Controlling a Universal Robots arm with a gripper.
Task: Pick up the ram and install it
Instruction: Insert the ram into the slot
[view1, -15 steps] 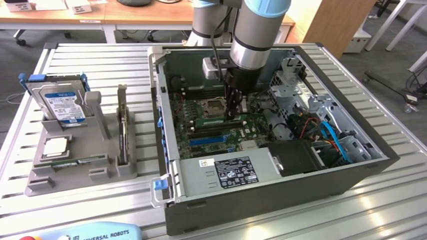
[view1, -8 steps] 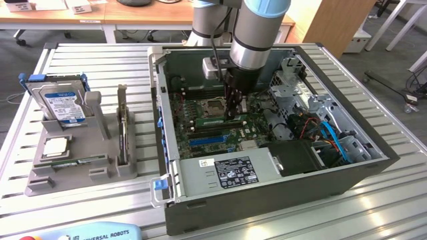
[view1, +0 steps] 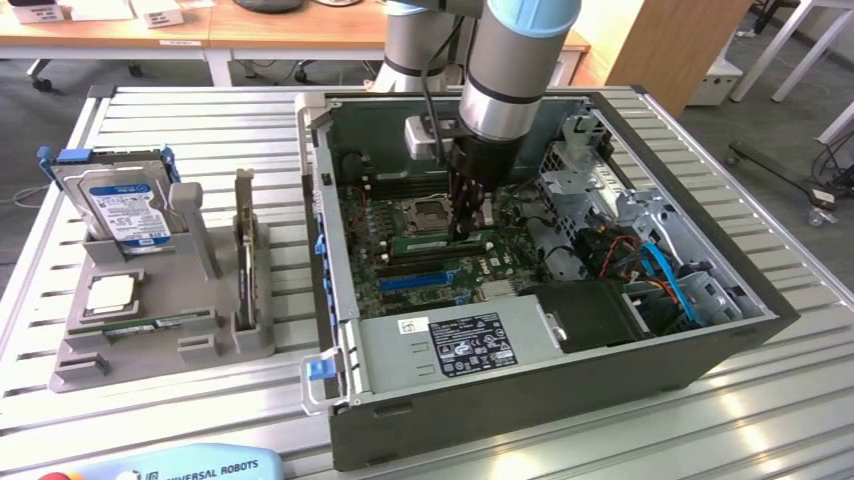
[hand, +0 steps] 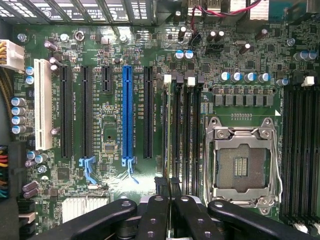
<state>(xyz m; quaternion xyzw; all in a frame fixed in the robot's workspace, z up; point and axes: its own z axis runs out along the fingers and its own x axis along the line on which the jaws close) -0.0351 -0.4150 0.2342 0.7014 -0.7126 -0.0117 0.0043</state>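
Observation:
One ram (view1: 150, 322), a thin green stick with a pale label, lies flat along the front of the grey holder (view1: 80, 375) on the exterior view's left. My gripper (view1: 465, 236) is at another, the one to install, inside the open computer case (view1: 534, 390), low over the motherboard (view1: 400, 215). It is shut, and I see the thin green edge of that ram between its fingers. In the wrist view the gripper (hand: 169, 194) hovers at the end of the black memory slots (hand: 189, 130), beside the empty silver processor socket (hand: 241, 162).
The holder also carries a hard drive (view1: 123, 205), a square silver processor chip (view1: 111, 292) and an upright dark expansion card (view1: 244, 262). Inside the case are a power supply (view1: 454, 345), drive cage (view1: 587, 165) and blue cables (view1: 667, 275). A blue slot (hand: 128, 117) and a white slot (hand: 43, 107) sit beside the memory slots.

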